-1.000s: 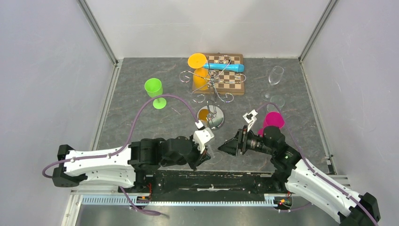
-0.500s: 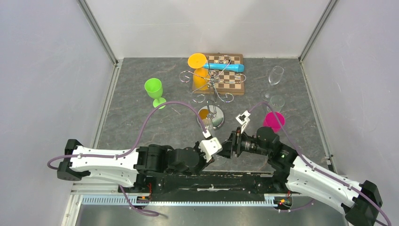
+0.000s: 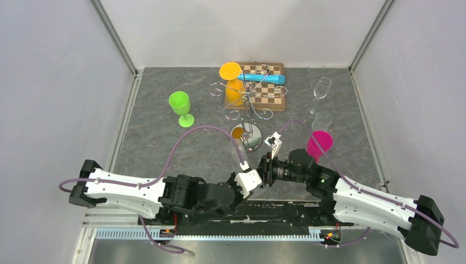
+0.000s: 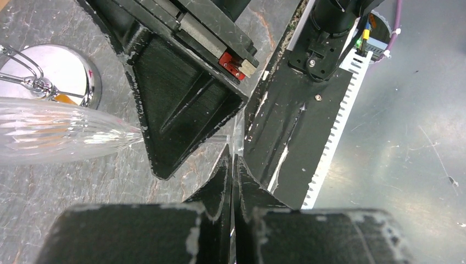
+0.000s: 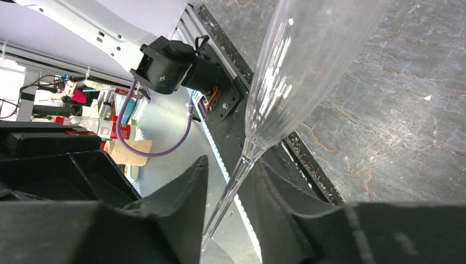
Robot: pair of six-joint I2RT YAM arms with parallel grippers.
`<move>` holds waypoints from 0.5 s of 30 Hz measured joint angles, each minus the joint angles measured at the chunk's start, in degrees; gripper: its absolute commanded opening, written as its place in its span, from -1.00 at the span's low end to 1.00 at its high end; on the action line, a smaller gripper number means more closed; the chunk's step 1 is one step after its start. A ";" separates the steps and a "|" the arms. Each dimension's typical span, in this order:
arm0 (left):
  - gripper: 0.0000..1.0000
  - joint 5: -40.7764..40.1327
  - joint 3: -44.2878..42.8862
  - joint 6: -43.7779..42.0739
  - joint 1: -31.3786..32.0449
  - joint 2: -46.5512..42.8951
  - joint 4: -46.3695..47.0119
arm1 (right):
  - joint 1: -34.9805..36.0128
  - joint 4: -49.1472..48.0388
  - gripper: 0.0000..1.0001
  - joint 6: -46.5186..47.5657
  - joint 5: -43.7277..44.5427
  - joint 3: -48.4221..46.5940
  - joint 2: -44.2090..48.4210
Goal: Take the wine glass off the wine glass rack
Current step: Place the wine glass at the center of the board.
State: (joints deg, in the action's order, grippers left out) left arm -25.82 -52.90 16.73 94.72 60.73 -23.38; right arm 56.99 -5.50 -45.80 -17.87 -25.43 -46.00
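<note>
A clear fluted wine glass (image 4: 49,129) lies sideways in the air well above the table, off the rack. Its bowl points toward the round base of the chrome wine glass rack (image 3: 250,137). My left gripper (image 4: 233,157) is shut on the thin foot of the glass. My right gripper (image 5: 231,162) straddles the stem just below the bowl (image 5: 308,71). Its jaws are partly closed, with gaps still showing beside the stem. In the top view both grippers meet near the table's front edge, the right gripper (image 3: 266,167) beside the left wrist.
An orange glass (image 3: 232,82) and a blue one (image 3: 262,78) hang at the rack's wire arms over a chessboard (image 3: 272,99). A green glass (image 3: 180,104) stands at the left. A pink glass (image 3: 320,142) and two clear glasses (image 3: 322,88) are at the right.
My right arm has swung left to the left gripper, and its jaws have narrowed round the stem. The left arm has shifted right and nearer, still shut on the glass.
</note>
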 measured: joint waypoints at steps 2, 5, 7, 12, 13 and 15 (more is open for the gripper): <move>-0.95 -0.61 0.52 0.00 0.57 -0.09 0.20 | 0.48 0.11 -0.50 0.04 0.44 -0.02 -0.52; -0.95 -0.96 1.42 0.00 0.98 -0.35 0.61 | 0.94 0.02 -0.64 -0.28 1.11 -0.28 -1.03; -0.95 -1.03 1.97 0.02 1.20 -0.57 1.11 | 1.29 -0.24 -0.74 -0.31 1.49 -0.85 -1.27; -0.87 -0.59 2.51 0.07 1.27 -1.44 1.18 | 1.81 -2.01 -1.00 -1.05 1.90 -1.53 -1.68; -0.75 -0.55 2.51 0.07 1.29 -1.57 1.09 | 1.92 -2.08 -1.00 -1.07 1.92 -1.60 -1.75; -0.51 -0.50 2.51 0.13 1.29 -1.75 0.76 | 2.12 -2.27 -1.00 -1.05 1.92 -1.62 -1.97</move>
State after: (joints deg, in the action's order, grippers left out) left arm -26.33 -50.39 16.86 96.01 58.98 -22.61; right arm 59.11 -7.77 -46.85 -15.94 -27.05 -47.97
